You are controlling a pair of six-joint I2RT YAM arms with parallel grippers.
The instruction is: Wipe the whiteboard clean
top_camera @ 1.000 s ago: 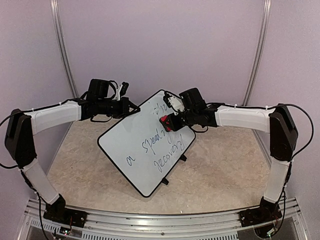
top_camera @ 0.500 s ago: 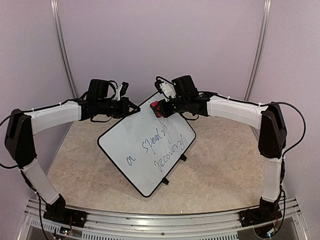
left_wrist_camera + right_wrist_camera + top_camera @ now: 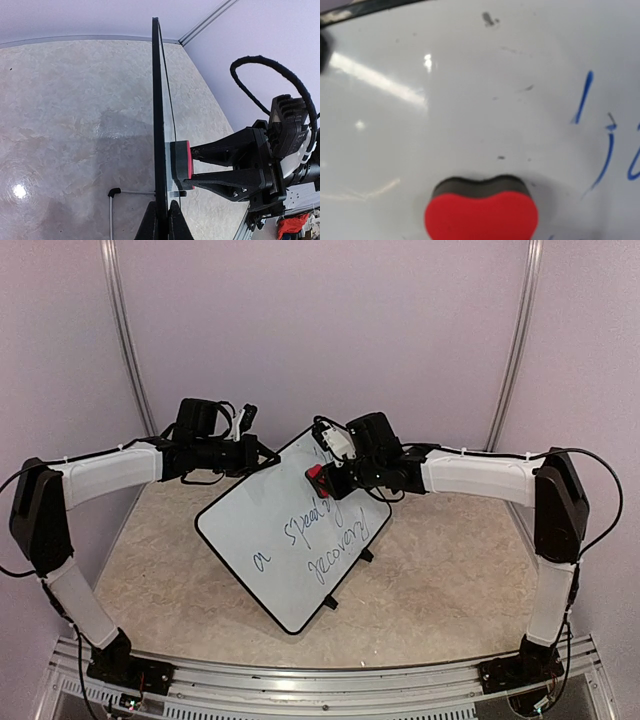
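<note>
Your whiteboard [image 3: 262,540] is standing tilted over the middle of the table [image 3: 450,580], one corner pointing toward the near edge; handwriting [image 3: 325,540] is running across its nearer half; beyond that, your right gripper [image 3: 325,478] is clamping the red eraser [image 3: 316,473] between narrow jaws and pressing its dark felt face against the board's wiped far part; at the far-left rim, your left gripper [image 3: 262,453] is pinching the board's thin edge, jaws nearly closed on it.
</note>
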